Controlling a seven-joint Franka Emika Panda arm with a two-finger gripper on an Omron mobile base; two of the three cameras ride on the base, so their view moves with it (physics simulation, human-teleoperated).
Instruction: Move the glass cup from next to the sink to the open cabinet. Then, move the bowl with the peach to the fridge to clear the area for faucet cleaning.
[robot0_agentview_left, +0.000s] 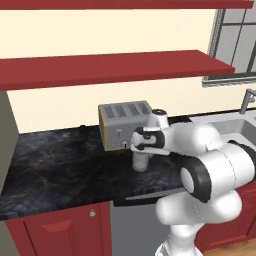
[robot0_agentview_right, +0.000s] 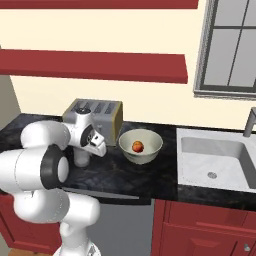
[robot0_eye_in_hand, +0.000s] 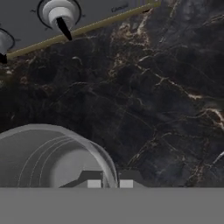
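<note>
Tool (robot0_eye_in_hand: 110, 180) was down over the rim of the glass cup (robot0_eye_in_hand: 52, 155), one fingertip (robot0_eye_in_hand: 93, 181) inside the wall and the other outside, jaws clamped on the thin glass between them. From the left base view the cup (robot0_agentview_left: 140, 161) stood upright on the dark marble desk (robot0_agentview_left: 60, 165), directly below the hand and just in front of the toaster (robot0_agentview_left: 122, 124); contact with the toaster could not be judged there, probably a small gap. Toaster knob (robot0_eye_in_hand: 59, 15) showed at the far edge of the hand view. Bowl (robot0_agentview_right: 140, 145) sat on the desk between toaster and sink (robot0_agentview_right: 217, 160), near both, with the peach (robot0_agentview_right: 138, 146) lying inside it. Faucet (robot0_agentview_right: 250, 122) rose behind the sink, at the back right. Above, two dark red shelves (robot0_agentview_left: 110, 67) ran along the cream wall, and a window (robot0_agentview_right: 232, 45) stood over the sink.
</note>
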